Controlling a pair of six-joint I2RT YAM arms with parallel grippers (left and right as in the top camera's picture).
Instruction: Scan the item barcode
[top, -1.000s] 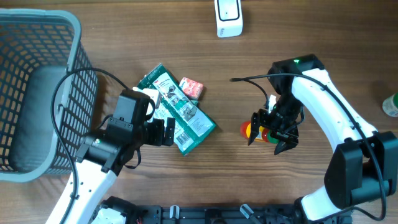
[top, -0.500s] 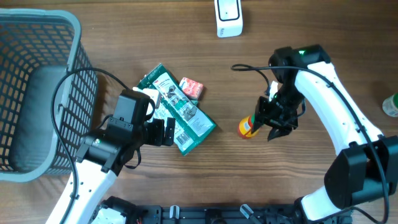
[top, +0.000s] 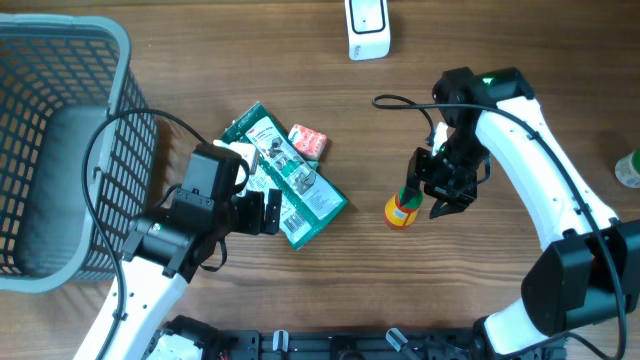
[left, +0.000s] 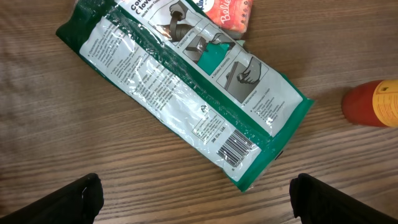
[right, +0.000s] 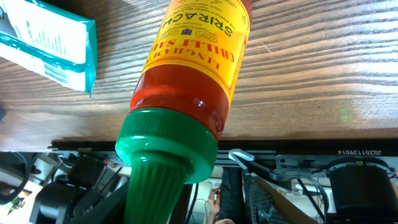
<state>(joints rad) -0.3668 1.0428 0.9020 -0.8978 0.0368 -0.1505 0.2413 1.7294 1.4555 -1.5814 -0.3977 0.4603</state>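
Red sriracha bottle (top: 400, 211), base on the table (top: 500, 60) and top end beside the right gripper's finger, not gripped, looks just stood upright; next, back the right gripper away and leave it standing

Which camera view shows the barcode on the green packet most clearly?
The left wrist view: the barcode lies near the lower end of the packet, bars distinct. Overhead, it is a tiny patch. The right wrist view shows only a packet corner, the barcode small and blurred.
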